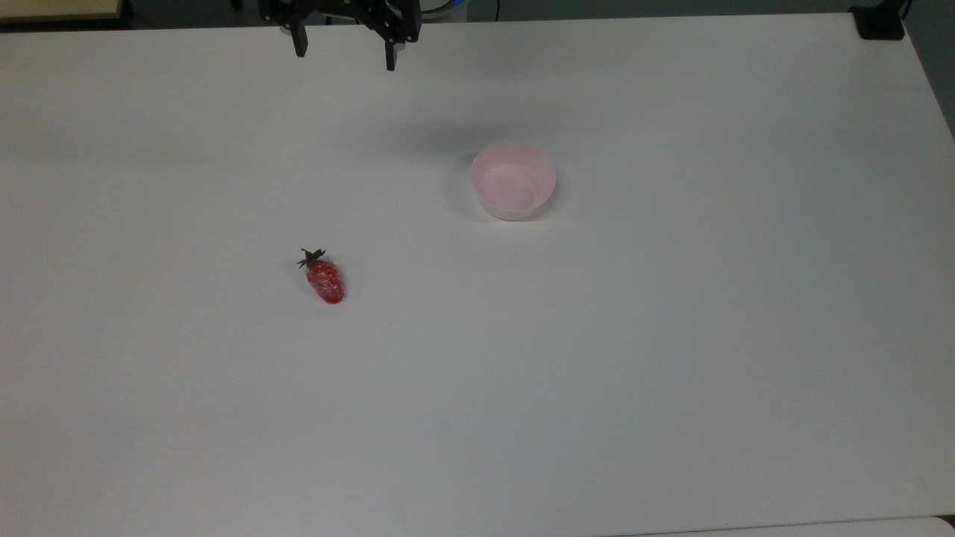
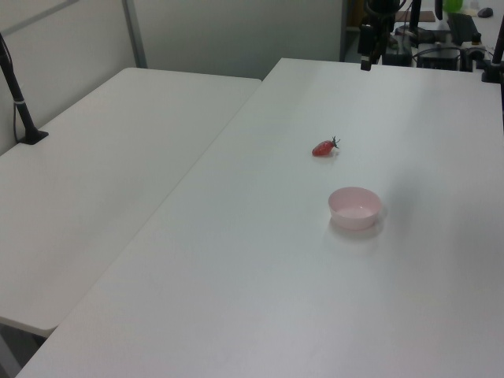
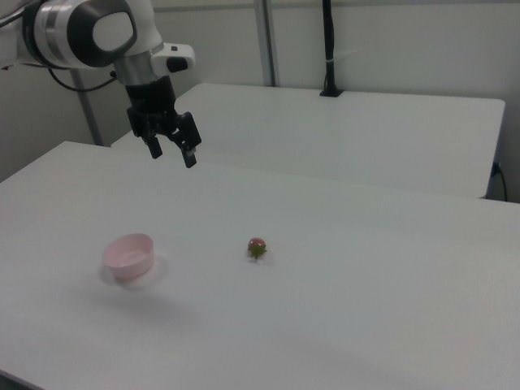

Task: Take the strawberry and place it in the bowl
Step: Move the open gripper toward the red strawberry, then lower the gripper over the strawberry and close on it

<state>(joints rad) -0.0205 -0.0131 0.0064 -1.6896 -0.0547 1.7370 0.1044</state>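
A small red strawberry (image 1: 325,280) with a green cap lies on the white table (image 1: 671,335), left of centre in the top view. It shows too in the left view (image 2: 324,147) and the right view (image 3: 257,247). The pale pink bowl (image 1: 513,181) stands upright and holds nothing, apart from the strawberry (image 2: 354,207) (image 3: 128,254). My gripper (image 1: 345,62) hangs open and holds nothing, high above the table's far edge in the top view, well away from both (image 3: 171,155).
A second white table (image 2: 102,181) adjoins on the left view's left, with a black post (image 2: 17,98) clamped to it. A black clamp (image 1: 879,22) sits at the top view's upper right corner. Equipment (image 2: 441,47) crowds the far end behind the arm.
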